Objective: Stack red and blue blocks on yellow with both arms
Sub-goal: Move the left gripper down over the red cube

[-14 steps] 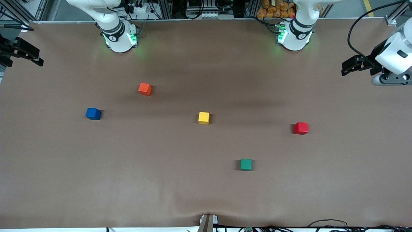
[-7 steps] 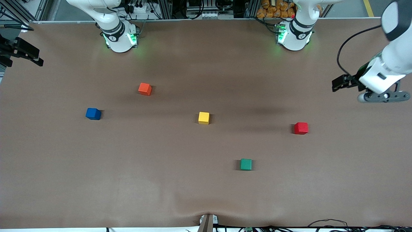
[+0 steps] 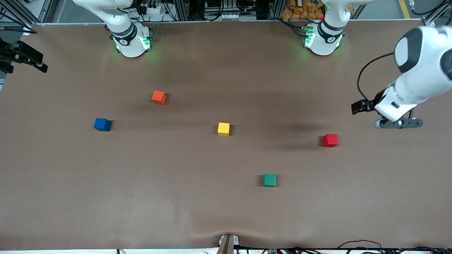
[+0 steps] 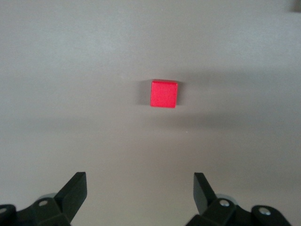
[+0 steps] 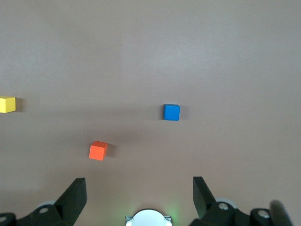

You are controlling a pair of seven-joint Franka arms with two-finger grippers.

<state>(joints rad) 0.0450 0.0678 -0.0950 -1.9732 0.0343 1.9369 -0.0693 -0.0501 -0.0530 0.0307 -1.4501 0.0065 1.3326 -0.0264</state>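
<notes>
Left wrist view: jaws apart, the left gripper should centre squarely over the small matte red cube before descending (right gripper waits, likewise spread).

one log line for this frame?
stage: approach | left gripper: open, above table by red block | right gripper: open, waiting | blue block, yellow: unstacked

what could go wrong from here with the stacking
1. The orange cube lies near the blue block and looks similar to the red block; the wrong cube might be picked.
2. The left hand, open above the table with the red block ahead, might nudge it if it comes down off-centre.
3. Both arms must reach the yellow block mid-table; the open right hand waits at the table's edge, and bad timing might make them collide.
</notes>
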